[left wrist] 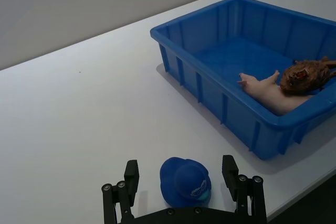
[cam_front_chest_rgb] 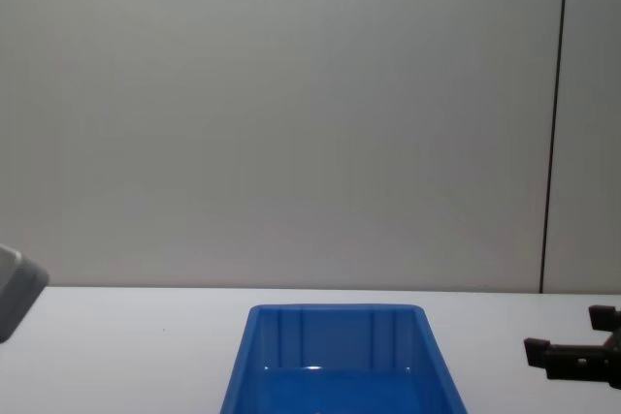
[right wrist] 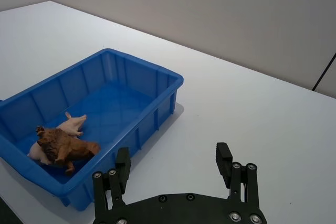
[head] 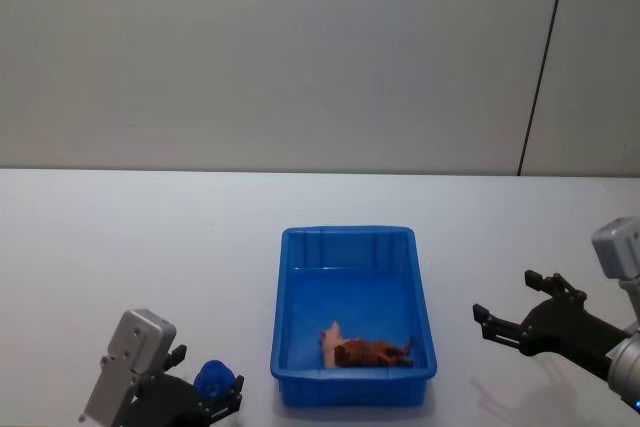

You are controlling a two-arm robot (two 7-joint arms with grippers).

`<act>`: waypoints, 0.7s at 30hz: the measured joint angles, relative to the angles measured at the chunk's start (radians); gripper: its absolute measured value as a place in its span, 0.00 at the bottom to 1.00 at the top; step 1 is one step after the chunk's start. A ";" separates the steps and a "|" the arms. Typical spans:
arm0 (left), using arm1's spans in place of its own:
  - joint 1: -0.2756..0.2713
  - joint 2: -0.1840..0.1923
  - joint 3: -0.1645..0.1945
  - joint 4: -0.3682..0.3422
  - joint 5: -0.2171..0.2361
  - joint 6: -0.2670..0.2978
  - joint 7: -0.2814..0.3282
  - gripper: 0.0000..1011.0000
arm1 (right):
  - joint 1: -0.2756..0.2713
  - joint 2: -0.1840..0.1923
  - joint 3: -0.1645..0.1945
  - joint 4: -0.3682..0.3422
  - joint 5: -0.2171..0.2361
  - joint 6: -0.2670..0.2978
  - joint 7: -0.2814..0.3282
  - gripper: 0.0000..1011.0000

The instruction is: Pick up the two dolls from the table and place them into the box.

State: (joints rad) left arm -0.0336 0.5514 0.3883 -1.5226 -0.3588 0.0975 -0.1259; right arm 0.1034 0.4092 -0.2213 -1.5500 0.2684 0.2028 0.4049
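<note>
You're halfway: the peach toy pig and brown toy lion lie in the blue box (head: 353,235), the blue doll (left wrist: 185,182) sits on the bench (head: 120,247) between the left gripper's (left wrist: 182,180) wide jaws, right gripper (head: 515,309) spread empty.

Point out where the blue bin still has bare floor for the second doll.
The far half of the glossy blue plastic bin is bare. Its near end is crowded by the peach-tan toy pig and brown toy lion. The rounded blue doll sits on the white table between the open left gripper's fingers.
</note>
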 joint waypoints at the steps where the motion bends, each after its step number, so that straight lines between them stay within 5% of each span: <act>1: 0.000 0.000 0.000 0.000 0.000 0.000 0.000 0.99 | 0.000 0.000 0.000 0.000 0.000 0.000 0.000 0.99; 11: -0.020 -0.020 0.002 0.034 0.009 0.019 -0.030 0.90 | 0.000 0.000 0.000 0.000 0.000 0.000 0.000 0.99; 21: -0.040 -0.036 0.001 0.068 0.015 0.027 -0.058 0.58 | 0.000 0.000 0.000 0.000 0.000 0.000 0.000 0.99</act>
State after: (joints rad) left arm -0.0731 0.5157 0.3893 -1.4549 -0.3442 0.1248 -0.1838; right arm 0.1033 0.4092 -0.2213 -1.5500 0.2685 0.2028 0.4050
